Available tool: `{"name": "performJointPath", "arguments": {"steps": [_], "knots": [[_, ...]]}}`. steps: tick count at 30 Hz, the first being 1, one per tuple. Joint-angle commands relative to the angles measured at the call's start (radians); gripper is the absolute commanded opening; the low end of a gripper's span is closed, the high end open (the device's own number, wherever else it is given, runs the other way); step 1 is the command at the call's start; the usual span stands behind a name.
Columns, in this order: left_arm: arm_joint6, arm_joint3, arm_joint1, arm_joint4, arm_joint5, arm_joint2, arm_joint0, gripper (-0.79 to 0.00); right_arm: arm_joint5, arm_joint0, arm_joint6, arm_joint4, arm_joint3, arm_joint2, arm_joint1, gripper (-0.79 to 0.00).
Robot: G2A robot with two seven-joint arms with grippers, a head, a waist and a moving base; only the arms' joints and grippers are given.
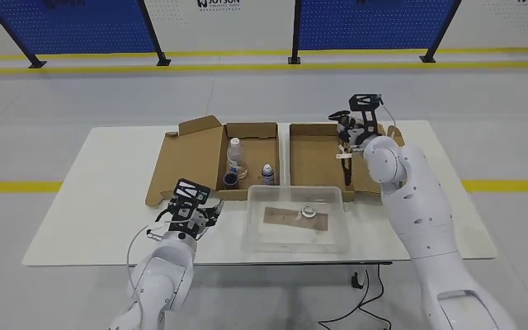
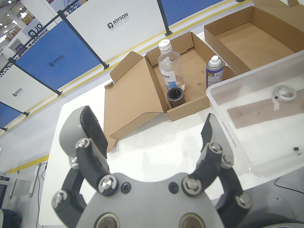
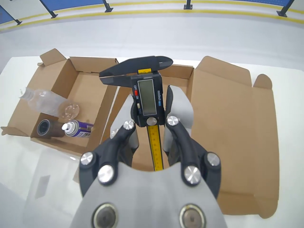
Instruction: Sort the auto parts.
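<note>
Cardboard, two boxes on table [image 1: 99,198]. In left box [image 2: 187,108]: bottle [image 2: 171,67], can [image 2: 214,71], bearing [image 2: 175,96], all upright. Above right box [image 1: 318,161]: right gripper [image 3: 152,103], clamped on caliper [image 3: 147,98] at slider, beam toward wrist. Left gripper [image 2: 148,119] spread wide, hovers over bare table just beside tub [image 2: 237,143], nothing between pads. In clear tub: metal ring [image 2: 284,93] on brown strip [image 2: 251,116].

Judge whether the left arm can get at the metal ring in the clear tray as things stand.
Probably yes. The left tool is open and empty beside the clear tray, which has no lid, and nothing lies over the metal ring.
</note>
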Motion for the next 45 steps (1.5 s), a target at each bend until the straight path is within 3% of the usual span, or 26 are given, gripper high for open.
{"name": "performJointPath", "arguments": {"steps": [1, 14, 25, 27, 30, 31, 32, 34, 45], "knots": [[0.0, 0.0, 0.0, 0.0, 0.0, 0.0, 0.0, 0.0, -0.01, 0.009, -0.009, 0.015, 0.033, 0.007, 0.0, -0.785], [0.0, 0.0, 0.0, 0.0, 0.0, 0.0, 0.0, 0.0, 0.055, 0.108, -0.132, 0.072, 0.276, -0.062, -0.037, -0.785], [0.0, 0.0, 0.0, 0.0, 0.0, 0.0, 0.0, 0.0, 0.089, 0.175, -0.165, 0.101, 0.459, -0.136, -0.078, -0.785], [0.0, 0.0, 0.0, 0.0, 0.0, 0.0, 0.0, 0.0, 0.095, 0.187, -0.171, 0.108, 0.489, -0.145, -0.086, -0.68], [0.0, 0.0, 0.0, 0.0, 0.0, 0.0, 0.0, 0.0, 0.086, 0.205, -0.174, 0.118, 0.527, -0.156, -0.095, -0.422], [0.0, 0.0, 0.0, 0.0, 0.0, 0.0, 0.0, 0.0, 0.082, 0.211, -0.174, 0.118, 0.539, -0.16, -0.097, -0.286], [0.0, 0.0, 0.0, 0.0, 0.0, 0.0, 0.0, 0.0, 0.072, 0.216, -0.173, 0.118, 0.549, -0.164, -0.1, -0.2], [0.0, 0.0, 0.0, 0.0, 0.0, 0.0, 0.0, 0.0, 0.062, 0.228, -0.173, 0.115, 0.569, -0.172, -0.104, -0.105], [0.0, 0.0, 0.0, 0.0, 0.0, 0.0, 0.0, 0.0, -0.011, 0.273, -0.17, 0.078, 0.601, -0.212, -0.121, 0.0]]}}
